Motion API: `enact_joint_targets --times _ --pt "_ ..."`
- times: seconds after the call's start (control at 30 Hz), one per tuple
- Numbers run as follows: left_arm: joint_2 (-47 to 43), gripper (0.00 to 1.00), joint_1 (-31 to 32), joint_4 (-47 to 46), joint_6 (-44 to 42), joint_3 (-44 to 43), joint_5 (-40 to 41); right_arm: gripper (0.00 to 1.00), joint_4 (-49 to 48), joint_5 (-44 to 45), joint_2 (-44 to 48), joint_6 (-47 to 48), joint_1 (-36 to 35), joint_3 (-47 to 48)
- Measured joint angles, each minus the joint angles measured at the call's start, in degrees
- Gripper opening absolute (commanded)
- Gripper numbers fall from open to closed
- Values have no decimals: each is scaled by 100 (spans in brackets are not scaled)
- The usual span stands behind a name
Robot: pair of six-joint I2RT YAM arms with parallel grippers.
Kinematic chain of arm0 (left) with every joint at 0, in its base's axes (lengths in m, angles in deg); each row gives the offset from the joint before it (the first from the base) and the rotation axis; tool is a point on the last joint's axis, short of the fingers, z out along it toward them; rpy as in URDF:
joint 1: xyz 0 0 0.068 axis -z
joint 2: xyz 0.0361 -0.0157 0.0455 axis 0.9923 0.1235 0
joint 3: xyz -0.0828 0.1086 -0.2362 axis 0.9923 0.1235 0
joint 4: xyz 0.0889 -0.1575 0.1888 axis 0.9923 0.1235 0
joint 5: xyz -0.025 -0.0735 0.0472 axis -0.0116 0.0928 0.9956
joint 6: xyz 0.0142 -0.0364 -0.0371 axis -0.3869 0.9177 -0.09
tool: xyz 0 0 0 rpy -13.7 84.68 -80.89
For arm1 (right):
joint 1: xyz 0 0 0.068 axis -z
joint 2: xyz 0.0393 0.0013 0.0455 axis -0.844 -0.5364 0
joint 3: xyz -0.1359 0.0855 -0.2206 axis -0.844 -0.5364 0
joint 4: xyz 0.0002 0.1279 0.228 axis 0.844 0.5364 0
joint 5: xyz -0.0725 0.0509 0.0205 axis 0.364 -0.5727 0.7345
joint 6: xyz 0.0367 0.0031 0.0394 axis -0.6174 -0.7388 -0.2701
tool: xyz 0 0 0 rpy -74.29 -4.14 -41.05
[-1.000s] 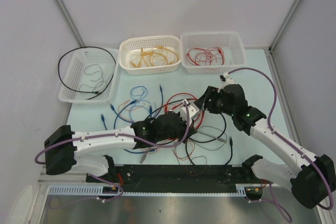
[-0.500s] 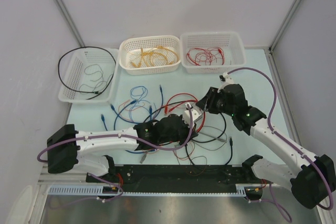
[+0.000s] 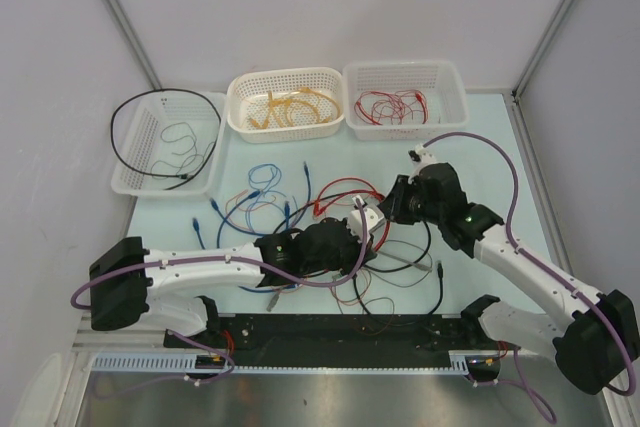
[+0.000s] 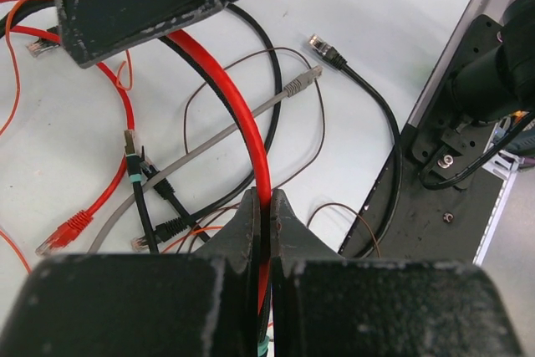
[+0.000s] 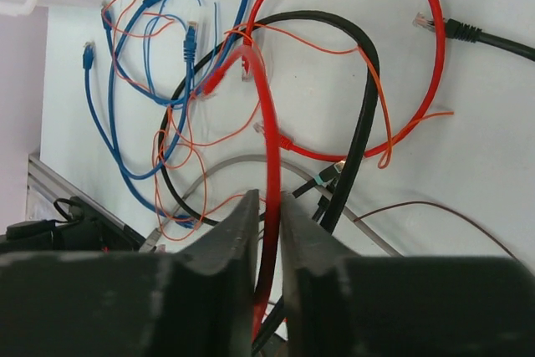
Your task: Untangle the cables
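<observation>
Moved since one second ago: left gripper [image 3: 365, 219], barely; right gripper [image 3: 392, 205], drawn slightly up and left. Baskets unchanged.

Near edge: black metal mounting rail [image 3: 330, 332], bearing both arm bases.

Middle of table: loose tangle of thin cables [image 3: 400, 259] in red, blue, orange, black, grey and brown, lying flat and crossed over one another. One thick red cable [image 4: 242, 114] is raised out of it. Left gripper jaws are pinched together on this cable; right gripper jaws are likewise clamped on it, just beside the left. Probable purpose: two close holds on one strand, so that it can be drawn clear of the black and grey loops it crosses.

Far edge: three white perforated plastic baskets in a row.
- left basket [image 3: 150, 185], holding a black cable [image 3: 115, 137]
- middle basket [image 3: 288, 133], holding yellow cables [image 3: 290, 107]
- right basket [image 3: 408, 131], holding red cables [image 3: 390, 104]

Apparently sorted by colour; the held strand is judged bound for the right one.

Surface: pale green tabletop [image 3: 165, 222], smooth. Surround: plain white enclosure walls [image 3: 330, 7].
</observation>
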Motion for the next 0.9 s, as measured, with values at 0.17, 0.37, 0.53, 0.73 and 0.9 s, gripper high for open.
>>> enact_joint_targets --times 0.17,0.37,0.53,0.73,0.9 --pt "0 51 15 46 46 -2 136 0 -20 4 164 -17 48 0" --pt "-76 100 15 417 210 -11 811 0 -9 83 369 -17 597 315" --pt "-702 100 15 684 616 186 1753 0 -227 177 321 -127 1165 1016" --pt "-1759 99 9 975 1204 590 2881 0 -1379 461 -111 -905 1812 1346" --pt "-2334 100 -11 1064 1561 1036 3289 0 -2199 1060 -793 -1665 2028 1346"
